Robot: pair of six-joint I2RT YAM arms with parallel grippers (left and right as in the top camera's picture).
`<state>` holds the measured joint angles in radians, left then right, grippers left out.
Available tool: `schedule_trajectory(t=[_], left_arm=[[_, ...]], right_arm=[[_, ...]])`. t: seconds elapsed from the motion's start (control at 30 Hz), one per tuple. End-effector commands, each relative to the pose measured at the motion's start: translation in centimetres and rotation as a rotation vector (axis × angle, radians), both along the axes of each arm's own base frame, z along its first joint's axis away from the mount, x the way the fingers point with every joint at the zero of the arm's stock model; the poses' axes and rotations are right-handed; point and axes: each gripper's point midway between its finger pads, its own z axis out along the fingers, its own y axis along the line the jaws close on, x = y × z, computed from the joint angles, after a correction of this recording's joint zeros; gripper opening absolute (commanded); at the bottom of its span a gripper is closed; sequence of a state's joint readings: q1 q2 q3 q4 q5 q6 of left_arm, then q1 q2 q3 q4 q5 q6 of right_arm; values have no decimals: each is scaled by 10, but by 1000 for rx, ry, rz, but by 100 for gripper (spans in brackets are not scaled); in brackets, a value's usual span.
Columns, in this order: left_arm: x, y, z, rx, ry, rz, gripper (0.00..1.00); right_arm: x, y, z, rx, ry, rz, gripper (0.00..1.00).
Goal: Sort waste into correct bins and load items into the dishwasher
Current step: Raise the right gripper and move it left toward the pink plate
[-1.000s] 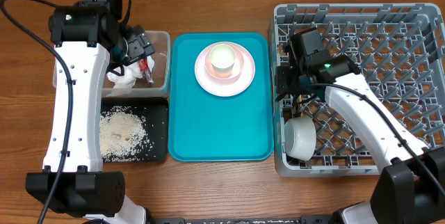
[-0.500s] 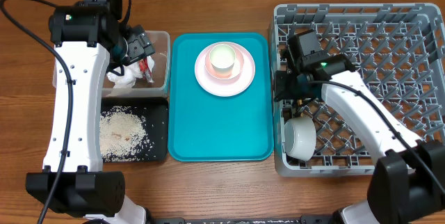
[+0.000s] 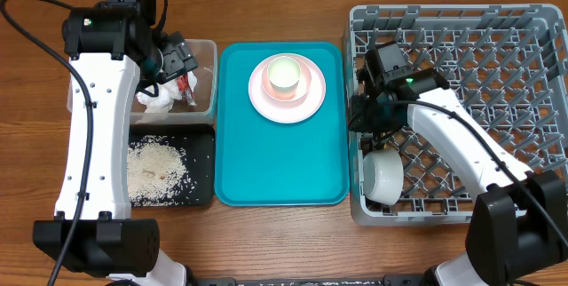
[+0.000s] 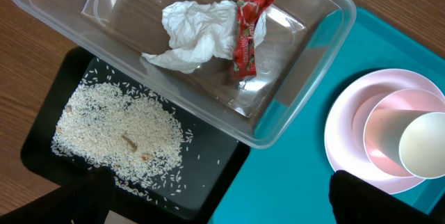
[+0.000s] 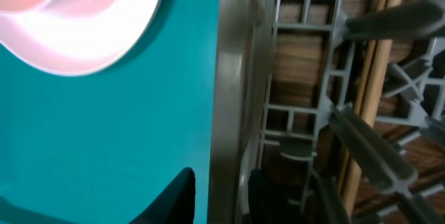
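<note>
**Left wrist view.** The red wrapper (image 4: 247,33) carries print too small for you to read. It lies against the napkin (image 4: 191,33) in the clear tub (image 4: 292,123). Your left end effector (image 4: 229,195) hangs above, fingers spread wide and empty. The rice (image 4: 118,137) lies in the black tray (image 4: 42,140), near side of the tub.

**Right wrist view.** The right end effector (image 5: 221,182) has its fingers a little apart, one on either side of the left wall of the rack (image 5: 233,78). You cannot tell whether they touch it. The chopsticks (image 5: 375,78) lie inside the rack.

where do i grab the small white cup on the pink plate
Grip the small white cup by its rim, probably one pincer finger inside, one outside, coming straight down: it stands upright, mouth up, in the pink bowl on the round pale pink plate.
</note>
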<state>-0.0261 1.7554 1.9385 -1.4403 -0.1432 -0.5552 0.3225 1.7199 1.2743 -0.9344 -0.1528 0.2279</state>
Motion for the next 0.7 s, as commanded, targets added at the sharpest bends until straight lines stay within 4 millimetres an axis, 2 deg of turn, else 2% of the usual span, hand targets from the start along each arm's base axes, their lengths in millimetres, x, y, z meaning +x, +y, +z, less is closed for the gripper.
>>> schedule_trajectory(t=[0.0, 0.1, 0.37, 0.43, 0.5, 0.67], left_arm=[[1, 1, 3, 9, -11, 1, 100], [1, 1, 3, 9, -11, 1, 100], [1, 1, 3, 9, -11, 1, 100], [1, 1, 3, 9, -11, 1, 100], [1, 1, 3, 9, -11, 1, 100], [1, 1, 3, 9, -11, 1, 100]], right_arm=[[12, 6, 22, 11, -56, 35, 30], [20, 8, 44, 13, -91, 48, 32], [40, 15, 133, 40, -223, 58, 35], [40, 25, 152, 91, -246, 78, 36], [37, 44, 168, 193, -253, 120, 44], [34, 90, 204, 476, -298, 251, 42]])
